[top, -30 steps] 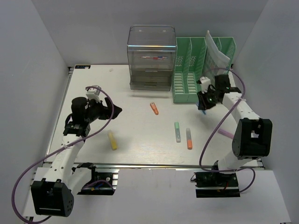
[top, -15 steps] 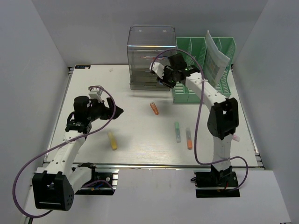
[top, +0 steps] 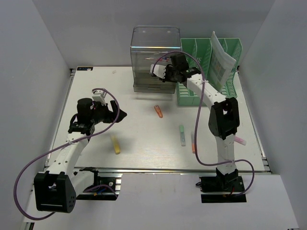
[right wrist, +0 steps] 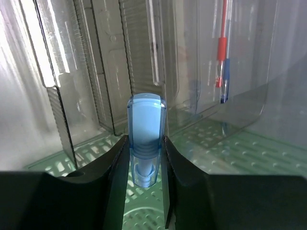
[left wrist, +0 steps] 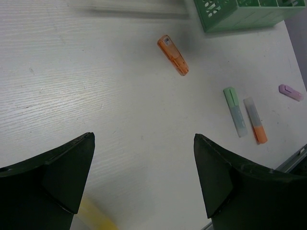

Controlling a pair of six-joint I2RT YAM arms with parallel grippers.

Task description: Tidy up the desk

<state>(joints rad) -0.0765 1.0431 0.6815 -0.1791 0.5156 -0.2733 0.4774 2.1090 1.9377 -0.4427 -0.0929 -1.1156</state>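
The desk (top: 96, 91) is an off-white tabletop. My right gripper (top: 165, 75) is at the front of the clear drawer unit (top: 155, 57), shut on a blue highlighter (right wrist: 145, 129) that stands up between its fingers (right wrist: 112, 167). My left gripper (top: 117, 115) hovers open over the left middle of the desk (left wrist: 96, 96), with nothing between its fingers (left wrist: 62, 172). Loose on the desk lie an orange highlighter (top: 158, 111), a green one (top: 182, 135), a grey-orange one (left wrist: 254, 127), a yellow one (top: 115, 143) and a purple one (top: 238, 140).
A green file rack (top: 206, 67) holding a sheet of paper (top: 221, 60) stands right of the drawer unit. Red and blue pens (right wrist: 223, 67) lie inside a drawer. The right arm's cable (top: 196, 129) hangs across the grey-orange highlighter. A metal rail (top: 158, 169) runs along the front edge.
The right arm swung from the right side near the file rack over to the drawer unit, still holding the blue highlighter. The left arm barely moved.
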